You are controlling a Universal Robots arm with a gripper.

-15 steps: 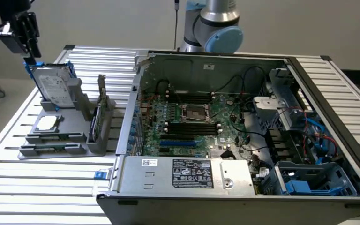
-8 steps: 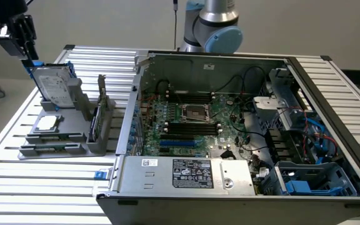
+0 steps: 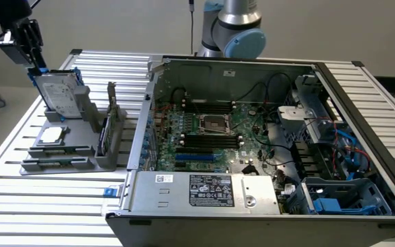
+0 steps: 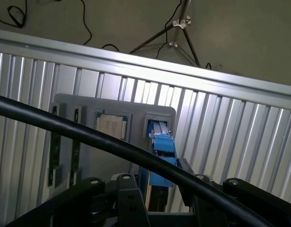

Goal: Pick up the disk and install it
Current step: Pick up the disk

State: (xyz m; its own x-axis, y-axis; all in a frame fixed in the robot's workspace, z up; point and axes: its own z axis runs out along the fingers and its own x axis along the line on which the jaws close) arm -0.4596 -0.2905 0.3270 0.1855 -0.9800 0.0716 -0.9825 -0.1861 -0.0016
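Standing on edge in a slot of a grey holder (image 3: 81,150), the disk (image 3: 59,95) keeps its white label facing the bench's near edge, with its blue rails along the sides. The holder sits on the slatted aluminium bench (image 3: 47,206), close to the bench's edge at the exterior view's left and toward its far corner. The black gripper (image 3: 36,64) hangs right over the disk's top edge, its pincer spread wide with one finger on each side of the blue rail. It is not pinching the disk, which rests fully in its slot.

From the wrist, the disk (image 4: 162,142) appears end-on between the spread fingers, and a black cable (image 4: 88,135) crosses in front. A square processor chip (image 3: 51,135) lies flat on the same holder, just beside the disk's slot.

An open computer case (image 3: 218,72) takes up the bench's middle, just beside the holder. Its motherboard (image 3: 211,134) is exposed, and a silver power supply (image 3: 204,190) sits at the case's near edge.
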